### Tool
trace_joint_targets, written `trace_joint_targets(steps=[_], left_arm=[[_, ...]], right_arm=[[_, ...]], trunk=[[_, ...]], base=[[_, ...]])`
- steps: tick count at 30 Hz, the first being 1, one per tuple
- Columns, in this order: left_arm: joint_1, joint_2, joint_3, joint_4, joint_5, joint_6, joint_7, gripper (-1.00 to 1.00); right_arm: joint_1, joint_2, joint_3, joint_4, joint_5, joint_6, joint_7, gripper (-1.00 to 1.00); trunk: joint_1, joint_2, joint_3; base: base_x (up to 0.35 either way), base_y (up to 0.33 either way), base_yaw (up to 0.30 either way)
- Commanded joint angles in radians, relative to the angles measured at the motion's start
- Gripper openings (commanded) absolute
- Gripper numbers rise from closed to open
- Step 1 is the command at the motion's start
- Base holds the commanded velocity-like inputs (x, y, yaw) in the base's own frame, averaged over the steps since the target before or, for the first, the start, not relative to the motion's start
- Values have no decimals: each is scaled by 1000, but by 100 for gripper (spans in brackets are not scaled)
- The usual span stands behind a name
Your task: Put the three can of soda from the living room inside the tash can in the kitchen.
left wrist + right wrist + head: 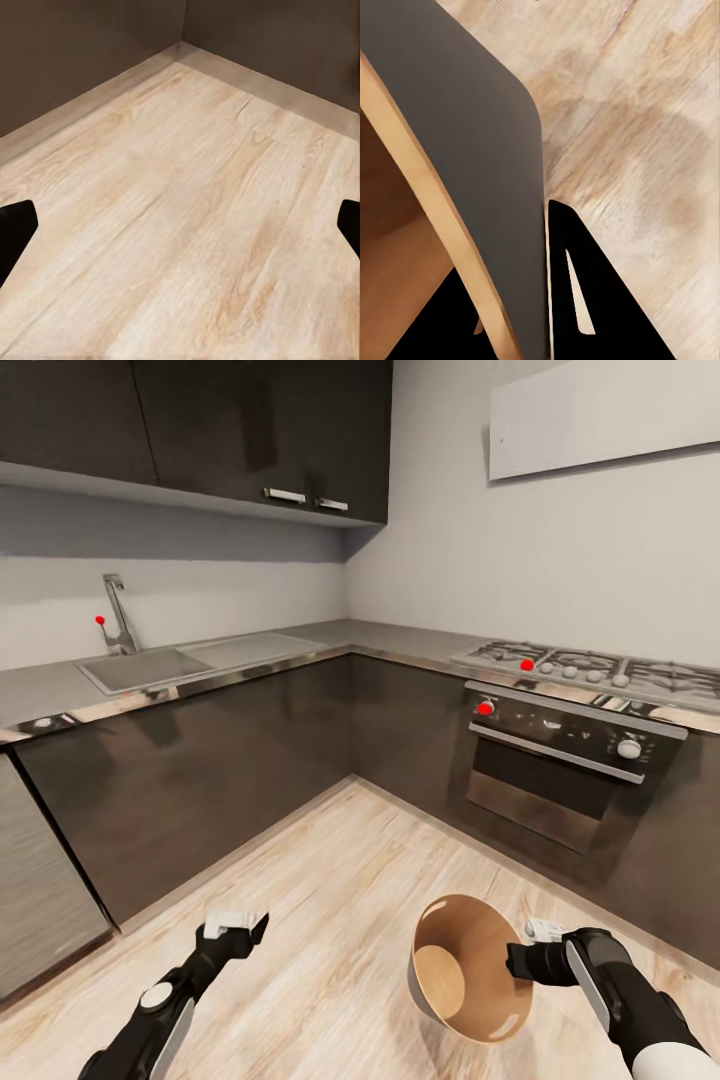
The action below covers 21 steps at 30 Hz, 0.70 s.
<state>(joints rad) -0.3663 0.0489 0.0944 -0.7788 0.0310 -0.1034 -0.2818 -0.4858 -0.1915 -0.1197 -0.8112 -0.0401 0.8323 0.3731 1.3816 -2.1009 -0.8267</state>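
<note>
Right now I'm in the kitchen corner, dark cabinet fronts (200, 780) meeting the built-in oven (560, 770), steel counter (380, 638) running above, pale plank floor (330, 920) below. My right claw (520, 963) pinches the rim of the trash can (465, 960), one finger inside the wall and one outside; the right wrist view shows the wall (472, 172) clamped between them. The pail hangs tilted above the floor, mouth turned up toward my head camera. I judge the step in hand is placing or steadying the bin, so I want to level it and lower it slowly, since a rim grip lets it swing. My left claw (238, 930) hovers over the floor, spread wide and empty. The can looks tapered, tan inside, empty as far as I can see.
</note>
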Motion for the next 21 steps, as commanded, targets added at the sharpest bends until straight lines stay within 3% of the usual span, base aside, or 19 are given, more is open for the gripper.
trace_joint_targets(steps=[1,6,21], left_arm=[[0,0,0,21,1,-18,0,100],[0,0,0,112,1,-79,0,100],[0,-1,-2,132,2,-93,0,100]], right_arm=[[0,0,-1,0,-28,5,4,-100],[0,0,-1,1,-32,-13,4,-100],[7,2,0,12,-35,-60,3,-100]], trunk=[[0,0,0],[0,0,0],[0,0,0]], base=[[0,0,0],[-40,0,0],[-280,0,0]])
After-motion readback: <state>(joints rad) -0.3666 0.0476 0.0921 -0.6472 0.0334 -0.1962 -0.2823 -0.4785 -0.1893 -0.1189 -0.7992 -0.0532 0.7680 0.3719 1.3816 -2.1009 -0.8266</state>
